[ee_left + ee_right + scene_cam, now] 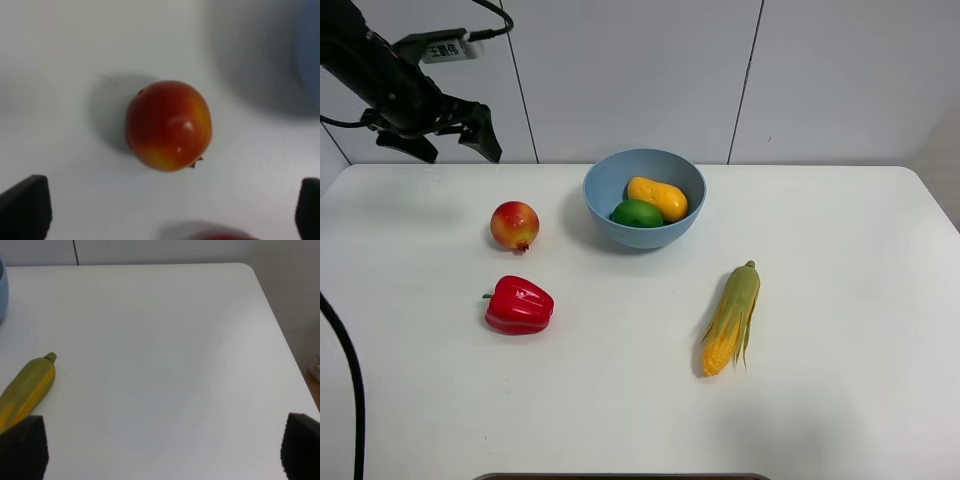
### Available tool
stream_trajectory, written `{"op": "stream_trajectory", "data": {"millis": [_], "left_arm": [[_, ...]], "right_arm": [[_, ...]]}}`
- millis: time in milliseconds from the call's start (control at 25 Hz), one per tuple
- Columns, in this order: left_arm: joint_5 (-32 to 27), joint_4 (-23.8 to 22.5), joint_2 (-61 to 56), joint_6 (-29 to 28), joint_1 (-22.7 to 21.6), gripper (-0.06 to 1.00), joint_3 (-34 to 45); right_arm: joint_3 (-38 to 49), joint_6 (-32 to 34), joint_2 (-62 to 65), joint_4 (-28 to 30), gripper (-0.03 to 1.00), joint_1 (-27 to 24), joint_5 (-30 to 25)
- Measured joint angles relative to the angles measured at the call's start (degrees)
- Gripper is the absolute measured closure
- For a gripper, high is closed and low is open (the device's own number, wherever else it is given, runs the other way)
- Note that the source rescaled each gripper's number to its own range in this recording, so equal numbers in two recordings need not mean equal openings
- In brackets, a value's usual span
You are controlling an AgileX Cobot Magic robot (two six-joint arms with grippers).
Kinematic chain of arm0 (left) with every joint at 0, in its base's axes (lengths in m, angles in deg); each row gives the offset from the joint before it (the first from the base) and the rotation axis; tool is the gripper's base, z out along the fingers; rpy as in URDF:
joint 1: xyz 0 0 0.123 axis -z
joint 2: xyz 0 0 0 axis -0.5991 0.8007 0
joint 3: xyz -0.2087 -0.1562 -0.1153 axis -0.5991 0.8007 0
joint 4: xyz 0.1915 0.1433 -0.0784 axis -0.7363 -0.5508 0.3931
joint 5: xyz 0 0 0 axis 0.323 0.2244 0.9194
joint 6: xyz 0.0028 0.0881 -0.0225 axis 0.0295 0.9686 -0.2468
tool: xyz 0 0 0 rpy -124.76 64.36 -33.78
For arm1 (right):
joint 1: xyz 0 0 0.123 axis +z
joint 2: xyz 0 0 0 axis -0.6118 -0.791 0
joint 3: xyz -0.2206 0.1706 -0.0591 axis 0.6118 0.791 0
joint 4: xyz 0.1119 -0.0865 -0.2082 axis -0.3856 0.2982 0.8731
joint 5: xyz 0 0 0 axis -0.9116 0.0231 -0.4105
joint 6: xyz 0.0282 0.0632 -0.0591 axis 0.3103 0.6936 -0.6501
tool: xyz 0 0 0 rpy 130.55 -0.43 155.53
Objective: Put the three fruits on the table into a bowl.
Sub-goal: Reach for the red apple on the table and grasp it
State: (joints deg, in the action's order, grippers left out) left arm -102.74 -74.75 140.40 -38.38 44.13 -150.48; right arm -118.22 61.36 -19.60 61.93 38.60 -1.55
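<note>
The light-blue bowl stands at the table's back middle and holds the green lime and the orange-yellow mango. The red-and-yellow pomegranate lies on the white table left of the bowl; it also fills the middle of the left wrist view. My left gripper is open and empty, raised above the table's back left, up and left of the pomegranate; its fingertips show wide apart. My right gripper is open and empty, out of the exterior view.
A glossy red bell pepper lies in front of the pomegranate. A corn cob with green husk lies right of centre and shows in the right wrist view. The bowl's rim shows there too. The table's right edge is near.
</note>
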Motion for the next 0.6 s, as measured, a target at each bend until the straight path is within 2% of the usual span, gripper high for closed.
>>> {"op": "stream_trajectory", "data": {"millis": [280,600], "left_arm": [[0.2,0.1,8.4,-4.4,2.3,-0.06,-4.0],[0.6,0.1,14.2,-6.3,2.5,-0.06,-4.0]], "right_arm": [[0.0,0.0,0.0,0.0,0.04,0.0,0.0],[0.0,0.0,0.0,0.0,0.04,0.0,0.0]]}}
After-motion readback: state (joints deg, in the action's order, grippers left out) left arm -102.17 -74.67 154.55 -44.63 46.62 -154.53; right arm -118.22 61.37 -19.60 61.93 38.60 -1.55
